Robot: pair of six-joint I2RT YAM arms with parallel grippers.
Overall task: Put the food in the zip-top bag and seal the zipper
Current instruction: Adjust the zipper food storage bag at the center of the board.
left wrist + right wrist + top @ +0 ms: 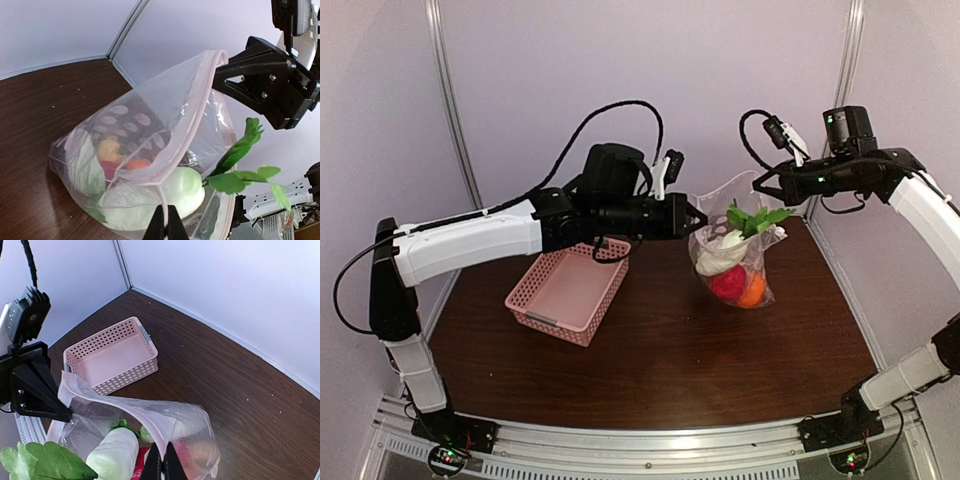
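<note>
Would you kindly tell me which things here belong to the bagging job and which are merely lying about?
In the job: zip-top bag; its zipper; the food inside it; left hand and right hand, both shut on the bag's mouth edge.
Lying about: pink basket on the table.

A pink rectangular plastic basket with lattice walls (545, 318) sits upright on the left part of a dark brown wood-grain table (670, 350), turned at a slant to its edges. Pale lavender wall panels (720, 60) stand behind, joined by grey metal corner posts (455, 110).
</note>
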